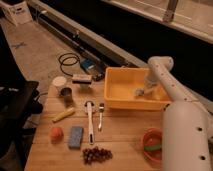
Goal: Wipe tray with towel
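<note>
The yellow tray (116,89) stands at the back right of the wooden table. My arm comes in from the lower right, arches over the tray's right wall and points down into it. The gripper (140,92) is low over the right half of the tray floor, shut on a small pale blue towel (136,93) that rests against the floor at its tips. Most of the towel is hidden under the gripper.
On the table's front right is a red-orange bowl (151,145) holding something green. A blue sponge (76,136), grapes (96,155), an orange fruit (56,133), a brush (89,120) and a fork (100,116) lie left of it. Cups (61,86) stand back left.
</note>
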